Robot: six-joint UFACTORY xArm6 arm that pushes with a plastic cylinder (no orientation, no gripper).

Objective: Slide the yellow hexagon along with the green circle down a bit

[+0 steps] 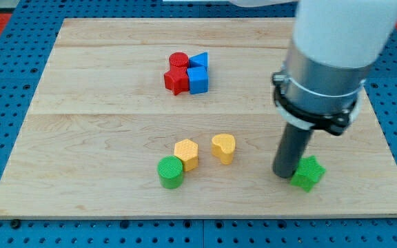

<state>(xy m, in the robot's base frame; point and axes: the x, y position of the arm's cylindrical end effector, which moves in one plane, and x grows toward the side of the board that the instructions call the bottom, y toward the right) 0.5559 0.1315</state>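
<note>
The yellow hexagon (187, 153) stands low on the wooden board, left of the middle. The green circle (171, 171) touches its lower left side. My tip (284, 175) is far to their right, at the left edge of a green star-shaped block (308, 173), touching or nearly touching it. The rod hangs from the grey and white arm at the view's upper right.
A yellow heart (223, 147) sits just right of the hexagon. A cluster of a red circle (178, 60), a red star-shaped block (176, 80), a blue triangle (200, 60) and a blue cube (198, 80) lies near the view's top. The board's bottom edge (198, 215) is close below the green circle.
</note>
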